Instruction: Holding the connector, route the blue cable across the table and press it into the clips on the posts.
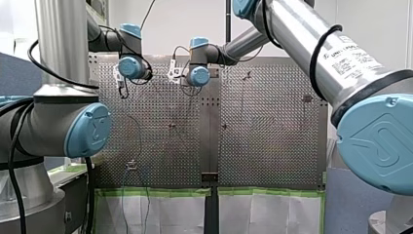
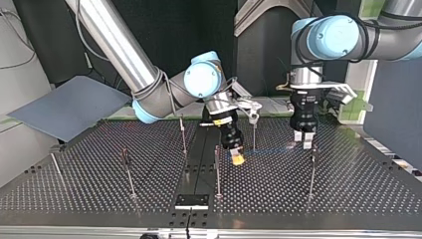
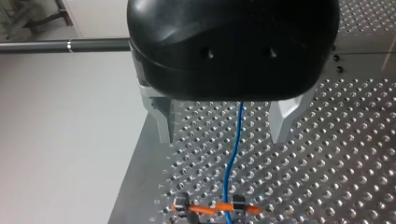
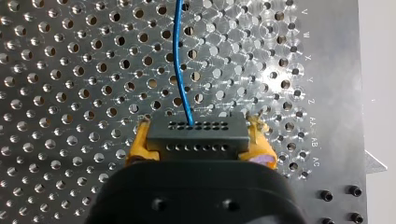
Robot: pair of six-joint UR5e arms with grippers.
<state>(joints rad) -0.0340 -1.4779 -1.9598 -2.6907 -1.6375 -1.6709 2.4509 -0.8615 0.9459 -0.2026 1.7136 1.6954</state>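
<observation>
My right gripper (image 4: 200,140) has yellow pads (image 4: 139,142) and is shut on a black connector (image 4: 196,127). The blue cable (image 4: 179,56) leaves the connector and runs ahead over the perforated table (image 4: 70,93). In the top view my right gripper (image 2: 237,158) hangs low near the table's middle. A faint blue cable (image 2: 271,149) stretches from it towards my left gripper (image 2: 304,140). My left gripper (image 3: 223,140) is open, its metal fingers (image 3: 166,123) on either side of the blue cable (image 3: 232,158) without touching it. Ahead of it stands a clip (image 3: 215,207) with an orange band.
Several thin posts stand on the table, among them a post (image 2: 183,134), a post (image 2: 217,172) and a post (image 2: 312,172). A grey panel (image 2: 64,107) leans at the top view's left. A small black plate (image 2: 191,200) lies at the near edge.
</observation>
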